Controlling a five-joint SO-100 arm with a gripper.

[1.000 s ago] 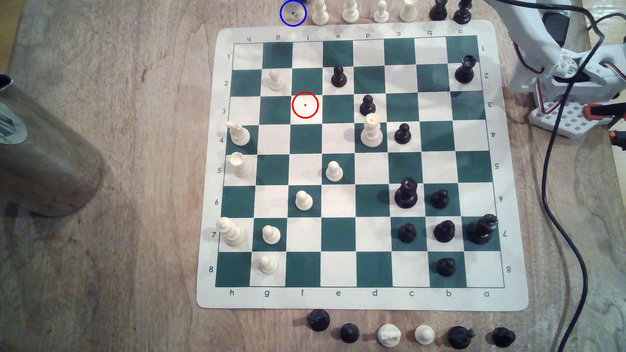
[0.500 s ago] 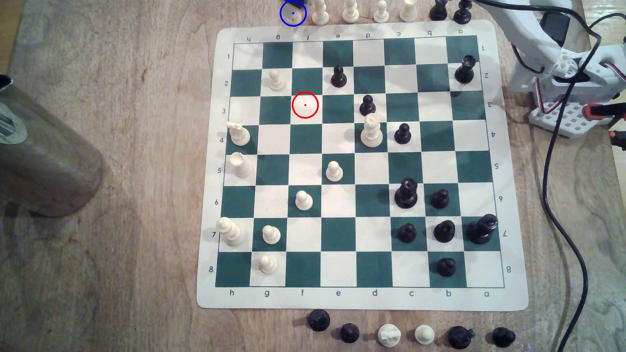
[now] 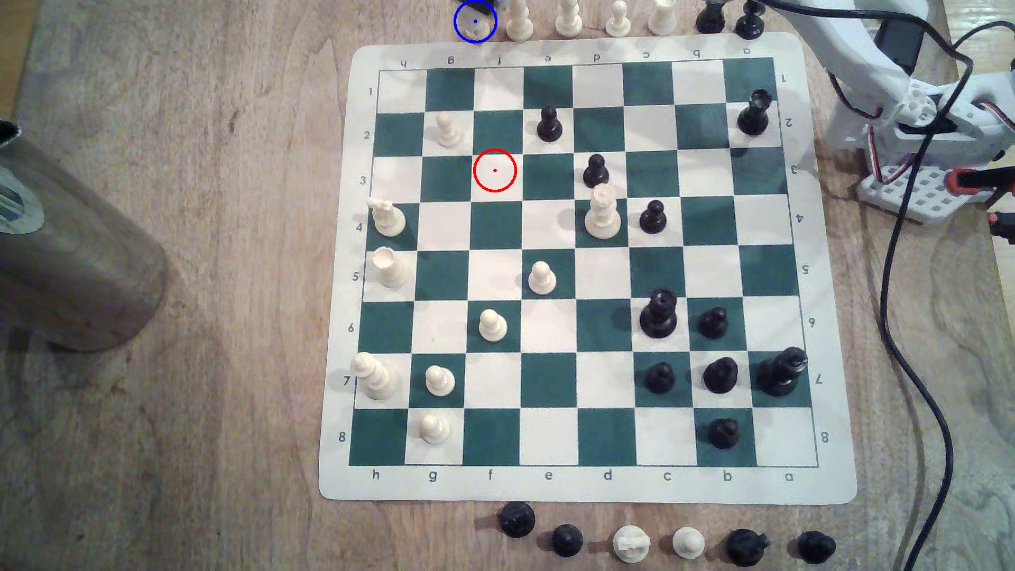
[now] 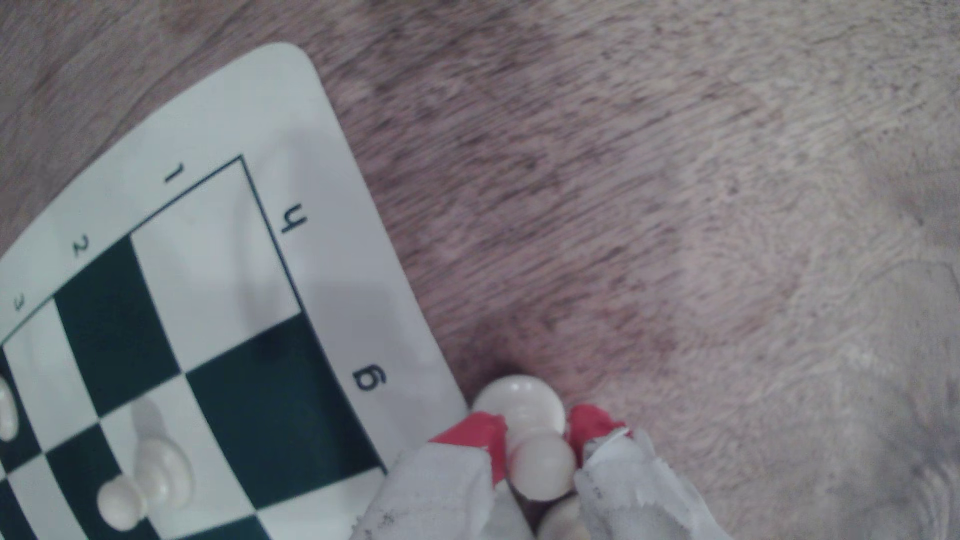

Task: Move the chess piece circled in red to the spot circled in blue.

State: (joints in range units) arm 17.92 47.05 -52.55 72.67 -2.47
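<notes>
My fingers (image 4: 537,431) were pinching the white pawn (image 4: 540,459), one red-tipped pad on each side of its neck, its ball head between them and its round base (image 4: 519,402) showing beyond the tips. The pawn hung over bare wood of the counter (image 4: 675,207), just off the mat's (image 4: 322,130) border beside the letter g, and I could not tell whether the base touched the wood. In the exterior view the blue ring (image 3: 475,21) sat at the top edge on the counter, left of the row of white pieces (image 3: 568,19) above the mat, with a dark bit of my hardware cutting into its upper rim and a pale shape inside it, too blurred to name. The red ring (image 3: 495,170) marked a bare white square on row 3. Against the pictures from a second and half a second before, the board pieces stood unchanged; my white arm (image 3: 879,60) at the exterior view's upper right had shifted slightly, and the dark shape at the blue ring had spread a little.
</notes>
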